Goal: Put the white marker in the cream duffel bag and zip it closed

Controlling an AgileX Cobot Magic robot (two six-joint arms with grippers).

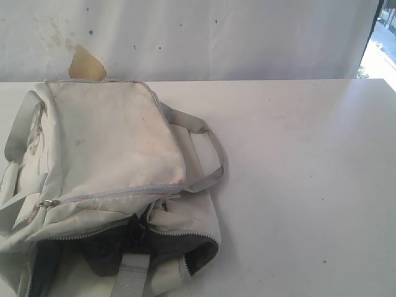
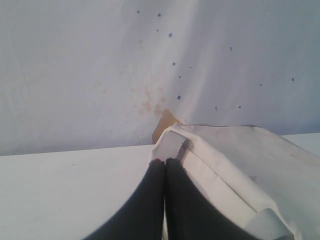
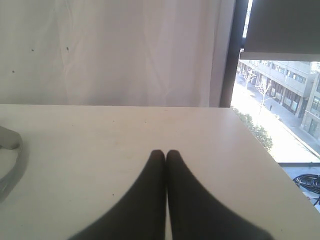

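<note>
In the exterior view the cream duffel bag [image 1: 111, 142] lies on the left part of the white bench [image 1: 309, 185], its near end unzipped and dark inside. In the left wrist view the left hand [image 2: 165, 161] is pressed together, with the bag's corner just beyond its tips. In the right wrist view the right hand [image 3: 165, 153] is also together, over bare bench, well apart from the bag's edge.

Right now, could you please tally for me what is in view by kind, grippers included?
Bags: 1, the cream duffel bag
Grippers: 2, the left gripper and the right gripper, both shut
Tables: 1, the table
Total: 4
</note>
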